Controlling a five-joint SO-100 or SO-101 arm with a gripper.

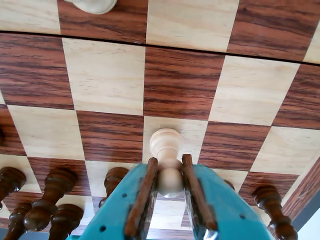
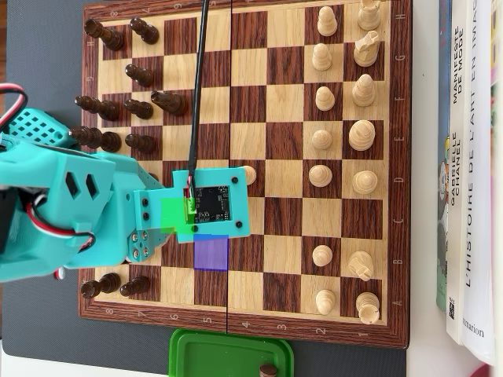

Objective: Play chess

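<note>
In the wrist view the teal hand (image 1: 170, 172), low in the frame, is closed on a pale pawn (image 1: 166, 150), its brown-lined fingers (image 1: 142, 195) pressing both sides. Dark pieces (image 1: 55, 190) line the bottom edge. In the overhead view the hand sits at centre-left of the chessboard (image 2: 397, 196), pale pieces (image 2: 361, 137) at right.

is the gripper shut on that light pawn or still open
Shut on it. In the wrist view both fingers press the sides of the light pawn, which stands upright between them.
</note>
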